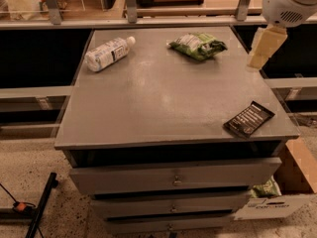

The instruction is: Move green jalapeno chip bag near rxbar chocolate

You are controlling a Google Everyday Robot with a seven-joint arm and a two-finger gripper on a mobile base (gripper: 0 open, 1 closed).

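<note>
The green jalapeno chip bag (198, 45) lies crinkled at the far middle-right of the grey cabinet top (163, 103). The rxbar chocolate (248, 119), a flat black wrapper with white text, lies near the front right corner. My gripper (261, 48) hangs from the white arm joint (290, 1) at the upper right. It is over the table's right edge, to the right of the chip bag and apart from it, holding nothing that I can see.
A white-labelled plastic bottle (106, 52) lies on its side at the far left of the top. Drawers (173, 177) are below the top. A cardboard box (285, 190) stands on the floor at the right. A black stand and cable (34, 209) are at the lower left.
</note>
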